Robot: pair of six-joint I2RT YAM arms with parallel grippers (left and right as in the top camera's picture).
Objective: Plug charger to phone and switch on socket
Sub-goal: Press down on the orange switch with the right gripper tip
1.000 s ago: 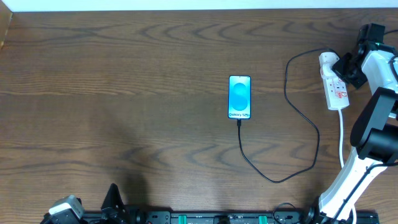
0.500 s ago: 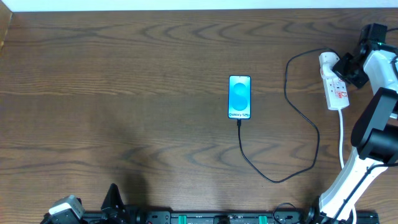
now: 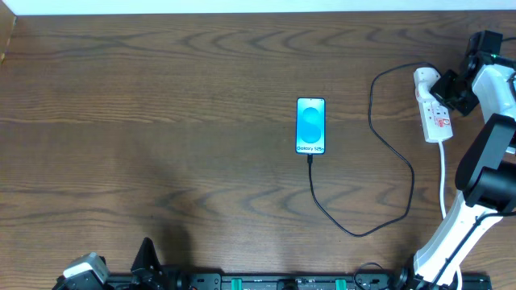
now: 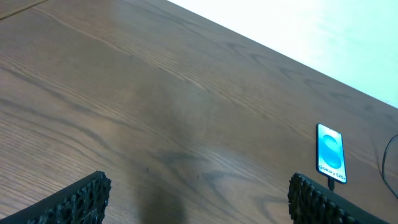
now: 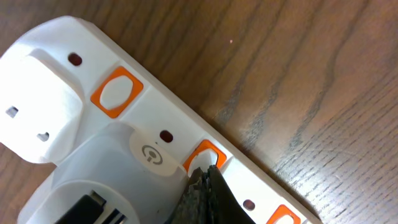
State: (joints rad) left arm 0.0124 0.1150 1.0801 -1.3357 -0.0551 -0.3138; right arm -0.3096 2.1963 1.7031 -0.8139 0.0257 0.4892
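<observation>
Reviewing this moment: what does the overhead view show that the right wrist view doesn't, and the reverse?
Only overhead: the phone, screen lit, with the charger plugged into its near end and looping right. Only right wrist: the orange switches in detail, and the right fingers closed together, tips at one switch. Both: the socket with its white plug.

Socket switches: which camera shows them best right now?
Right wrist. It shows the socket close up, with the orange switches clear and the right gripper tip at one of them. Overhead shows only a small white strip, its switches unreadable. Left wrist does not show it.
</observation>
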